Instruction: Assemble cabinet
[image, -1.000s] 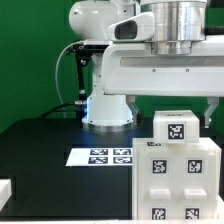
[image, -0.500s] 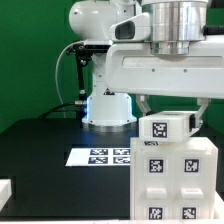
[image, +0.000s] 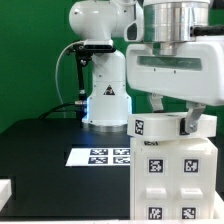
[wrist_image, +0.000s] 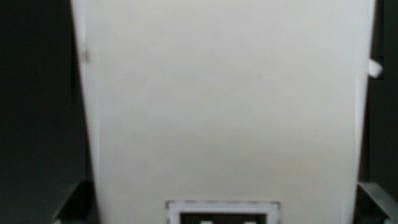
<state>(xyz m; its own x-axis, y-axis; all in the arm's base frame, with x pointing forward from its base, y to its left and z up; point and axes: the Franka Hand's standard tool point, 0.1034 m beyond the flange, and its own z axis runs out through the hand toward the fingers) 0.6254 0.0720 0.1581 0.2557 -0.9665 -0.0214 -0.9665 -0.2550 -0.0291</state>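
Note:
The white cabinet body (image: 178, 180) stands at the exterior view's lower right, with several black-and-white tags on its front. A smaller white tagged cabinet part (image: 150, 125) sits on top of it. My gripper (image: 172, 120) reaches down over that top part, with a finger on each side. In the wrist view the white part (wrist_image: 222, 100) fills the picture between the dark fingers (wrist_image: 68, 200), and one tag (wrist_image: 222, 212) shows at its near end. The jaws look closed against its sides.
The marker board (image: 100, 156) lies flat on the black table left of the cabinet. A small white piece (image: 5, 188) shows at the exterior view's left edge. The robot base (image: 105, 100) stands behind, before a green wall.
The gripper has turned in place. The top part turned with it, so its tag now faces further left.

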